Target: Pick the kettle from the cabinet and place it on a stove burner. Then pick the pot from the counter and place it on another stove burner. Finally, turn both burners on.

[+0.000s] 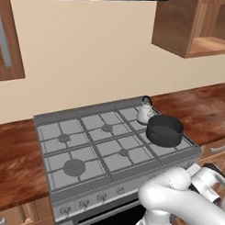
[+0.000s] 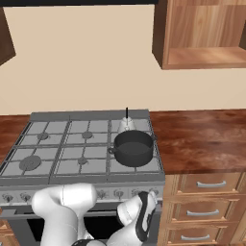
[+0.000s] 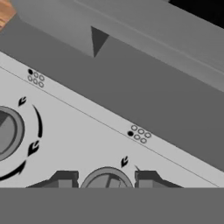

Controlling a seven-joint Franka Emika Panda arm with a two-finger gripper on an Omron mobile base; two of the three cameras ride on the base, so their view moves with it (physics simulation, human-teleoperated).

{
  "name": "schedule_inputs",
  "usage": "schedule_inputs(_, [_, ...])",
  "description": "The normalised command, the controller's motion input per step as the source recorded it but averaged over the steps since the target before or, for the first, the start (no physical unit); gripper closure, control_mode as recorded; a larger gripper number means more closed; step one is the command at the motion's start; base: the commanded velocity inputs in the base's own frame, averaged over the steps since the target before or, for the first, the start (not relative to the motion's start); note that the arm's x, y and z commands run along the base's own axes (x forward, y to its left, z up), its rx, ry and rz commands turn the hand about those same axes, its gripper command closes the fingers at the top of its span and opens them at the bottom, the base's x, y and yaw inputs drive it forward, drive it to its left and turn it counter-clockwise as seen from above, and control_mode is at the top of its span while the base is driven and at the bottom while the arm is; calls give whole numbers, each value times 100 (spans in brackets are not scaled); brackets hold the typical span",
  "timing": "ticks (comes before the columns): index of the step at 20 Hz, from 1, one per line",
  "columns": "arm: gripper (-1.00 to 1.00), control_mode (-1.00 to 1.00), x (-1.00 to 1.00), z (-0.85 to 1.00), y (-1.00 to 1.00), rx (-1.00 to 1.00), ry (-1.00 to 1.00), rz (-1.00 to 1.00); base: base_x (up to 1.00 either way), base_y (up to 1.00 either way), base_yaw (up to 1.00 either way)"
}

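A grey gas stove (image 1: pixel 85 145) with square grates is sitting between two stretches of glossy reddish-brown wood-grain counter (image 1: pixel 201 113). On its right-hand column of burners, a small pale grey-white pear-shaped kettle (image 1: pixel 144 113) with a thin black arched handle is standing on the rear grate. A wide, low, dark grey-black round pot (image 1: pixel 164 130) with small loop handles is sitting on the grate just in front of it, lidless. In the right base view the pot (image 2: pixel 133 147) is hiding only the bottom of the kettle (image 2: pixel 127 124).

An open-fronted wall cabinet (image 1: pixel 195 27) of warm brown wood is hanging above and to the right, its shelf board bare.

The white robot arm (image 1: pixel 185 199) is reaching low, in front of the stove's control panel. In the hand view the claw (image 3: pixel 106 180) is facing the pale grey panel, its two dark fingertips (image 3: pixel 64 179) standing on either side of a round grey knob (image 3: pixel 106 179), partly closed around it. Whether they are actually pressing on the knob cannot be told. A second, larger-looking round knob (image 3: pixel 8 131) is showing at the left edge, ringed by black arrow markings.
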Motion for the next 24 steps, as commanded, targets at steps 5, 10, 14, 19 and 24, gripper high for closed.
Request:
schedule_inputs(5, [100, -100, 0, 2, 2, -15, 0, 6, 0, 0, 0])
schedule_inputs(10, [100, -100, 0, 11, 0, -17, 0, 5, 0, 0, 0])
schedule_inputs(14, [100, -100, 0, 17, 0, -20, -2, 6, 0, 0, 0])
schedule_inputs(19, [100, -100, 0, 17, 0, -19, -3, 6, 0, 0, 0])
schedule_inputs(24, [100, -100, 0, 20, 1, -23, -8, 6, 0, 0, 0])
